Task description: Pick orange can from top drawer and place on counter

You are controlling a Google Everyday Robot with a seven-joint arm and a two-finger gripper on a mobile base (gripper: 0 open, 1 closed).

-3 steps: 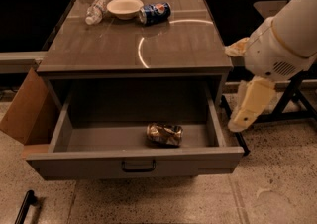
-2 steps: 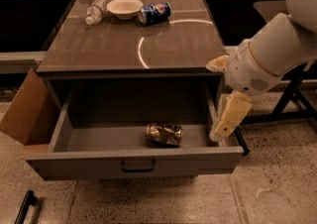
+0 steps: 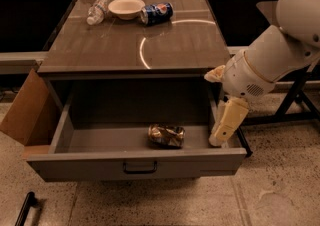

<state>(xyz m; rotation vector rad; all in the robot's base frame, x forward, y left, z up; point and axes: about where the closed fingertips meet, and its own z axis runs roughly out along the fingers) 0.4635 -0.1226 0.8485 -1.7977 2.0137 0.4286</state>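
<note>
The top drawer is standing pulled wide open beneath the counter, its black handle sitting centred on the front panel. The orange can is lying on its side on the drawer floor, a little right of the middle and close to the front panel, crumpled and glinting gold. The white arm is reaching in from the right, and the gripper is hanging down at the right end of the drawer, its cream tip pointing at the floor of the drawer beside the right wall (whether the claw is released or clenched, I cannot tell from here). It is sitting to the right of the can and clearly apart from it, with nothing in its grasp that I can see. Up on the counter a curved streak of light is shining across the glossy top, and at the far edge a plastic bottle is lying on its side, a white bowl is sitting just beside it, and a blue soda can is lying next to the bowl on the right. A brown cardboard flap is leaning against the left side of the cabinet, by the drawer's left wall.
</note>
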